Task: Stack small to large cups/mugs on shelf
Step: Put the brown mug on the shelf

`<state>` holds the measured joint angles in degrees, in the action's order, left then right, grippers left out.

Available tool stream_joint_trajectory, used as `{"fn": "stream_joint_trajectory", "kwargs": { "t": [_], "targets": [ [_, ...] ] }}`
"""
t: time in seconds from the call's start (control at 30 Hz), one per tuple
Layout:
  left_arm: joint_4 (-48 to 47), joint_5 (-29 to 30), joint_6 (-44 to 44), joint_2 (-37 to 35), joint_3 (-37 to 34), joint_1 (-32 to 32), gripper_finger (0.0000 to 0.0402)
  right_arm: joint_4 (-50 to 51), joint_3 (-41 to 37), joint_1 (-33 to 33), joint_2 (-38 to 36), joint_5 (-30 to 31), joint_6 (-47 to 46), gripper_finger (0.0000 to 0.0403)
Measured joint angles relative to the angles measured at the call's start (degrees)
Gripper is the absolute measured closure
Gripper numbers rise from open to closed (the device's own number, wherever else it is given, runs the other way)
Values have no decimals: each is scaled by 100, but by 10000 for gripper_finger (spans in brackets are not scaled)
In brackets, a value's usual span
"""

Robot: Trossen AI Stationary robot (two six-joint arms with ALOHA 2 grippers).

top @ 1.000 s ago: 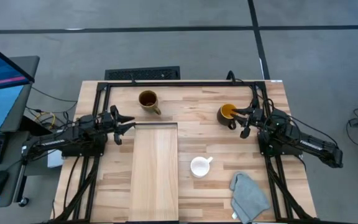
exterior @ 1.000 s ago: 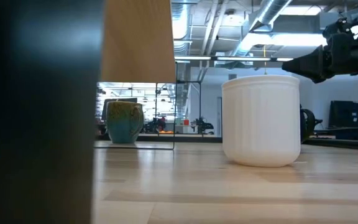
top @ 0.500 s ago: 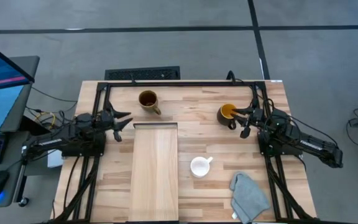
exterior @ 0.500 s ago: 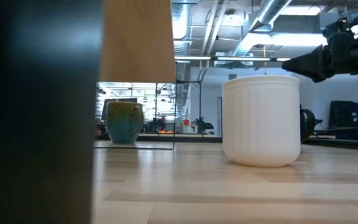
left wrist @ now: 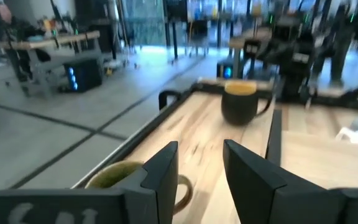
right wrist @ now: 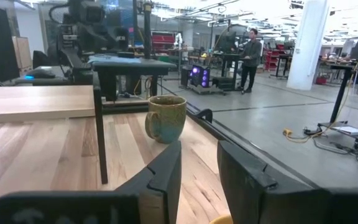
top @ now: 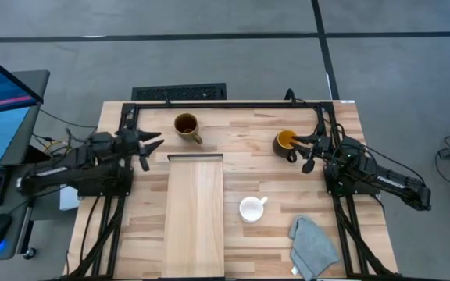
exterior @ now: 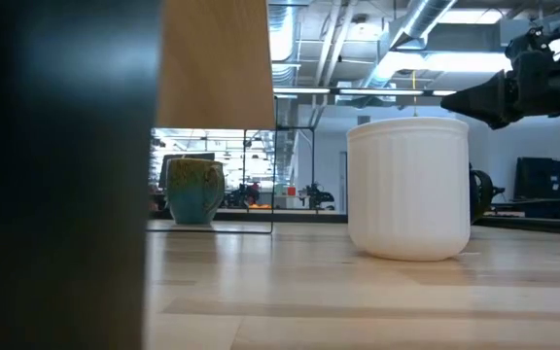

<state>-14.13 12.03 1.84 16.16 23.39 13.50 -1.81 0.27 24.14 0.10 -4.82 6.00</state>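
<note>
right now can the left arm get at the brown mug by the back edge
Probably yes. The left gripper sits open just beside the brown mug, pointing toward it, with only bare tabletop between them. The shelf lies nearer the front, out of the way.

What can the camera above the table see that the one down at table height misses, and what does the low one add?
Only the high view shows the grey cloth, the whole shelf and the left gripper, open beside the brown mug. Only the low view shows the white mug's ribbed side, the brown mug's teal lower half and the ceiling pipes. Both show the white mug, the brown mug and the tabletop.
</note>
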Motion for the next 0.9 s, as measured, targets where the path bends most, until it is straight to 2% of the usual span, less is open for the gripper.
{"fn": "stream_joint_trajectory", "kwargs": {
  "t": [0.1,0.2,0.3,0.4,0.5,0.77,0.9],
  "targets": [
    [-273,131,174,680,575,10,282,7,-1,2,1,0,-66,276],
    [-731,504,311,1302,1175,72,282,9,0,0,0,18,-374,276],
    [-1321,882,393,1901,1781,240,282,11,0,0,1,22,-549,276],
    [-1909,967,559,2440,2336,501,282,11,-1,0,2,22,-601,276],
    [-2312,735,683,2958,2774,861,282,16,0,0,0,22,-603,276],
    [-2606,-658,1128,4371,3614,2179,282,35,0,0,2,41,-601,276],
    [-2784,-997,1556,5103,3908,2768,282,42,-1,0,1,41,-601,276]
  ]
}}
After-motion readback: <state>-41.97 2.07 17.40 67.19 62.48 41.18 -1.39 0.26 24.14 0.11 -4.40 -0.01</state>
